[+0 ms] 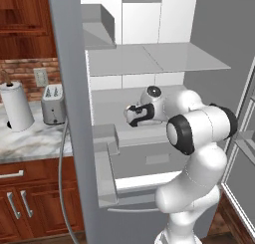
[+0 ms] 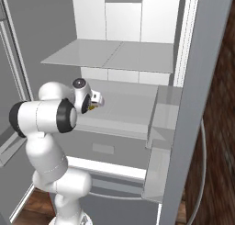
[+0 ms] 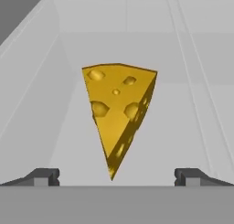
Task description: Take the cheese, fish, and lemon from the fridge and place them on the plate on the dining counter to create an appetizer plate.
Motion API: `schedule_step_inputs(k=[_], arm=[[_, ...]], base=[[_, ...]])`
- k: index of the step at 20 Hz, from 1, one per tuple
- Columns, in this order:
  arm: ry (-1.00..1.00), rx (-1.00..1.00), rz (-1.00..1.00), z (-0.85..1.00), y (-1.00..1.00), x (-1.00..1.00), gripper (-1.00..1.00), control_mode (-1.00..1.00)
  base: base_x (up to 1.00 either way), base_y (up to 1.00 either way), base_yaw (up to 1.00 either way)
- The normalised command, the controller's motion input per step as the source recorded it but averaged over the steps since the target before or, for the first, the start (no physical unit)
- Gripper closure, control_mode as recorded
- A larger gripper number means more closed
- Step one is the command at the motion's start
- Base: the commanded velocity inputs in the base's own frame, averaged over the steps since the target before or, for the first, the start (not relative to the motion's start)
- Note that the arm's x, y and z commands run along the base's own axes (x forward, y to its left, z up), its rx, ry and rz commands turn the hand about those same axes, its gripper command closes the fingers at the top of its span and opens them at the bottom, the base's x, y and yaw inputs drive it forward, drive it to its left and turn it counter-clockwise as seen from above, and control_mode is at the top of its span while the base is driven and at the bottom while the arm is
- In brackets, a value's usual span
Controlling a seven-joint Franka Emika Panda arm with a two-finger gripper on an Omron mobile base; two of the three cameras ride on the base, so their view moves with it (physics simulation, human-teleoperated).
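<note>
Reaching into the open fridge, the gripper stands spread wide and empty, one fingertip left of the cheese and the other to its right. The wedge lies just ahead of the hand on the white shelf, point toward the jaws, not yet touched. By my judgement the task is well along: cheese ungrasped, fish and lemon seemingly already taken out.

In the base views, the robot's hand hides most of the cheese. The fridge is cut off at the top edge.
</note>
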Motion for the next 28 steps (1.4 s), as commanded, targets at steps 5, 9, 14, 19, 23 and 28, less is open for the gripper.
schedule_step_inputs(k=[5,9,14,19,23,28], arm=[[0.0,0.0,0.0,-0.14,0.0,0.4,-1.0,-1.0],[0.0,0.0,0.0,-0.09,0.0,0.4,-1.0,-1.0],[0.0,0.0,0.0,-0.18,0.0,0.26,-1.0,-1.0],[0.0,0.0,0.0,-0.35,0.08,0.13,-1.0,-1.0],[0.0,0.0,0.0,-0.42,0.13,0.12,1.0,-1.0],[-0.03,0.0,0.0,-0.4,0.08,0.06,1.0,-1.0]], base=[[0.0,0.0,0.0],[0.0,0.0,0.0],[0.0,0.0,0.0],[0.0,0.0,0.0],[0.0,0.0,0.0],[0.0,0.0,0.0]])
